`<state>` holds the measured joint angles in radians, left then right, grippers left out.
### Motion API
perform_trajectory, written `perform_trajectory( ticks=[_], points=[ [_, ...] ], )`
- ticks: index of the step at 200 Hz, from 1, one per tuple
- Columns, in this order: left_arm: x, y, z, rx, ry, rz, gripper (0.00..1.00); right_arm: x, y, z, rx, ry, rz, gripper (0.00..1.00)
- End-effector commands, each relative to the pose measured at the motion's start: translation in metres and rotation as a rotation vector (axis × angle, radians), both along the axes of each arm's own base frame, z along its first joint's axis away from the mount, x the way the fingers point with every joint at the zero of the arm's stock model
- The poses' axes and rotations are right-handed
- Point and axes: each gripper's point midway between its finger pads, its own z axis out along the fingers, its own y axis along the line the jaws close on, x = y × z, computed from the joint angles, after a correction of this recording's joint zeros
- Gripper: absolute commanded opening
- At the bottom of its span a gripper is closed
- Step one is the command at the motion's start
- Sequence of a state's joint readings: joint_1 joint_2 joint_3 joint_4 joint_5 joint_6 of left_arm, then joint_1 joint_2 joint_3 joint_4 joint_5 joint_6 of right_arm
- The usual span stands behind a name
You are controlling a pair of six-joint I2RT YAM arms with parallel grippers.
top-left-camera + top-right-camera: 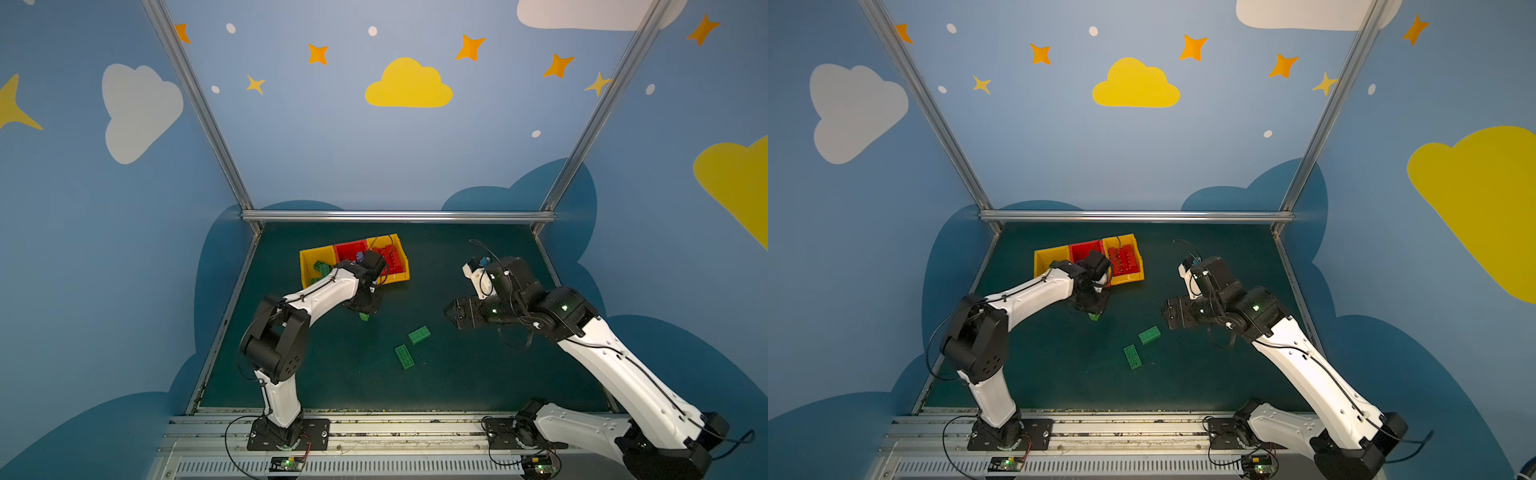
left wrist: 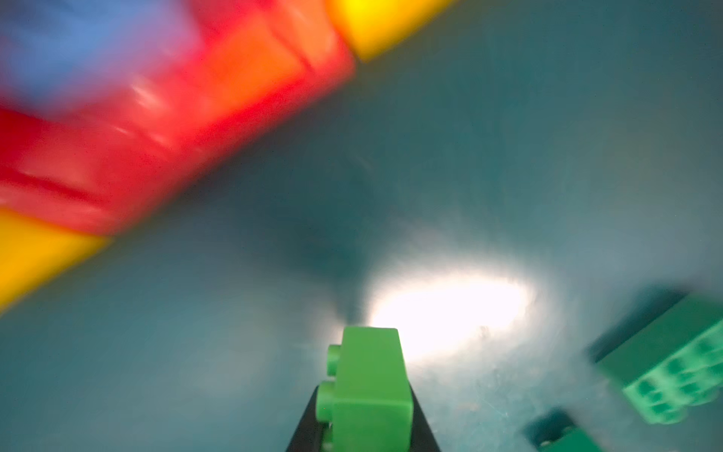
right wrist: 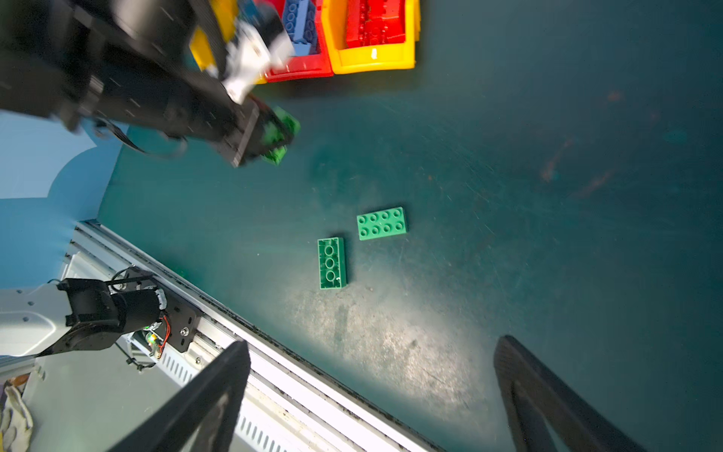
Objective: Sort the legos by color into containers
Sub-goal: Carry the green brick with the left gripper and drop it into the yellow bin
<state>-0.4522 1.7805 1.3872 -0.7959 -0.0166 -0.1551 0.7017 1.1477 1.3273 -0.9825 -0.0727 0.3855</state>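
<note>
My left gripper (image 1: 365,309) is shut on a green lego (image 2: 369,387), held just above the mat in front of the containers (image 1: 311,257). The held lego also shows in a top view (image 1: 1094,316) and in the right wrist view (image 3: 279,133). Two more green legos lie on the mat mid-table: one studs up (image 3: 381,223), one underside up (image 3: 331,263). The left yellow bin holds green legos (image 1: 322,270), the red bin (image 3: 301,70) blue ones (image 3: 299,19), and the right yellow bin (image 3: 371,62) red ones (image 1: 388,259). My right gripper (image 3: 371,342) hangs open and empty to the right of them.
A metal rail (image 3: 313,391) runs along the mat's front edge by the arm bases. Aluminium frame posts and blue walls close in the back and sides. The left forearm (image 1: 324,293) hangs in front of the left yellow bin.
</note>
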Motion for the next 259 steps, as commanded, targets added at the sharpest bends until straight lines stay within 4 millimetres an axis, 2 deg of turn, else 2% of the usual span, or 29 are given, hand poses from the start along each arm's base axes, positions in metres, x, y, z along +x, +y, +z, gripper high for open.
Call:
perform_trajectory(
  ticks=[1, 25, 45, 77, 103, 178, 188, 200, 217, 259],
  points=[
    [0.016, 0.051, 0.032, 0.019, -0.046, 0.167, 0.2, 0.014, 0.02, 0.017, 0.054, -0.044, 0.054, 0.95],
    [0.042, 0.097, 0.045, 0.013, -0.091, 0.32, 0.21, 0.027, 0.04, 0.021, 0.074, -0.04, 0.09, 0.95],
    [0.064, 0.124, 0.047, 0.021, -0.1, 0.404, 0.21, 0.04, 0.055, 0.023, 0.074, -0.039, 0.115, 0.95],
    [0.094, 0.147, 0.033, 0.027, -0.078, 0.47, 0.2, 0.058, 0.07, 0.02, 0.051, -0.028, 0.139, 0.95],
    [0.11, 0.161, 0.021, 0.066, -0.056, 0.491, 0.21, 0.069, 0.076, 0.017, 0.031, -0.019, 0.14, 0.95],
    [0.141, 0.179, 0.003, 0.128, -0.035, 0.491, 0.27, 0.084, 0.077, 0.008, 0.007, 0.019, 0.11, 0.95],
    [0.143, 0.181, 0.002, 0.132, -0.03, 0.492, 0.34, 0.084, 0.077, 0.008, 0.007, 0.022, 0.106, 0.95],
    [0.145, 0.181, 0.002, 0.136, -0.026, 0.49, 0.51, 0.084, 0.076, 0.007, 0.006, 0.027, 0.102, 0.95],
    [0.145, 0.18, 0.005, 0.125, -0.027, 0.493, 0.68, 0.082, 0.073, 0.008, 0.004, 0.027, 0.095, 0.95],
    [0.137, 0.165, 0.034, 0.014, -0.081, 0.522, 0.7, 0.069, 0.061, 0.011, 0.015, 0.022, 0.076, 0.95]
  ],
)
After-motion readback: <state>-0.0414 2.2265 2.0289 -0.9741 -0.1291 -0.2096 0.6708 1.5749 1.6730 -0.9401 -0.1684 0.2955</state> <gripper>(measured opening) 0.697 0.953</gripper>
